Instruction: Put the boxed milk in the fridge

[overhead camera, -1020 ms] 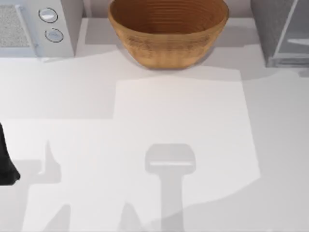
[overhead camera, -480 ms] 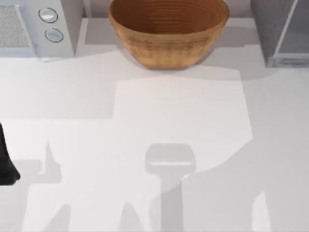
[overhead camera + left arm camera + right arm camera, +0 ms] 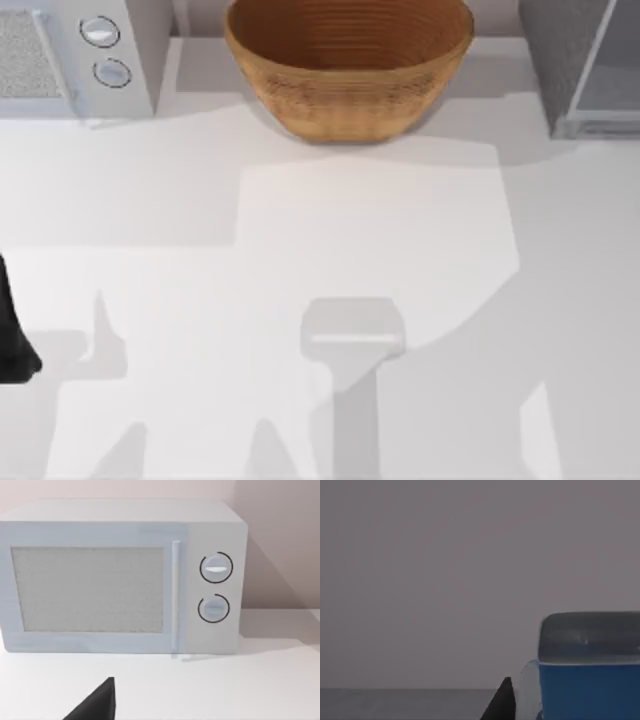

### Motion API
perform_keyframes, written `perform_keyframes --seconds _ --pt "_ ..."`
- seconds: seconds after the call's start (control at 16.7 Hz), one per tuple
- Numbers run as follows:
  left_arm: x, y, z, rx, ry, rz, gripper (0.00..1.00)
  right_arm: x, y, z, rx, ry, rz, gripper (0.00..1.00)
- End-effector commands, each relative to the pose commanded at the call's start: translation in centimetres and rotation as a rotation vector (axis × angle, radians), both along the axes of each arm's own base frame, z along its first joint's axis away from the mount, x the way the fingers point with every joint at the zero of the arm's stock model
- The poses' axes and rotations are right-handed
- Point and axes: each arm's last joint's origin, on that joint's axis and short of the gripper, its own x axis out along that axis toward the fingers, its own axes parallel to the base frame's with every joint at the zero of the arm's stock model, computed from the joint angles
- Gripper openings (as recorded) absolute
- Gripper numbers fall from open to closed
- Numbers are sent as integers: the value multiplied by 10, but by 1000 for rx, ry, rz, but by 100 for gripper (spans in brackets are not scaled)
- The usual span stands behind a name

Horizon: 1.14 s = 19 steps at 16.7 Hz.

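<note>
Left gripper [image 3: 97, 704] is parked well to the left of the basket [image 3: 350, 70] and nearer the table's front edge; the top view has its dark arm at the table's left border. How wide it stands I cannot tell. Its wrist camera faces the microwave [image 3: 120, 577], which stands on the table [image 3: 300, 260] left of the basket in the same back row, door shut, with two round knobs one above the other. The basket, brown and woven, sits at the back centre. Right of the basket, in the back right corner, stands the fridge [image 3: 585, 70], grey with a pale glassy door panel. Right gripper [image 3: 502, 704] has the milk [image 3: 590, 685] just beside its dark tip, blue body upright against a plain grey backdrop. Whether it clamps the milk I cannot tell, nor where the milk lies from the basket.
</note>
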Motion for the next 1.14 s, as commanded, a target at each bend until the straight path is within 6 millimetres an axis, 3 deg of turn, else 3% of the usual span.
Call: perform_keyframes --seconds 0.78,1.14 --pt "0 0 0 0 0 0 100 0 0 0 0 0 0 98" --pt "0 0 0 0 0 0 100 0 0 0 0 0 0 100"
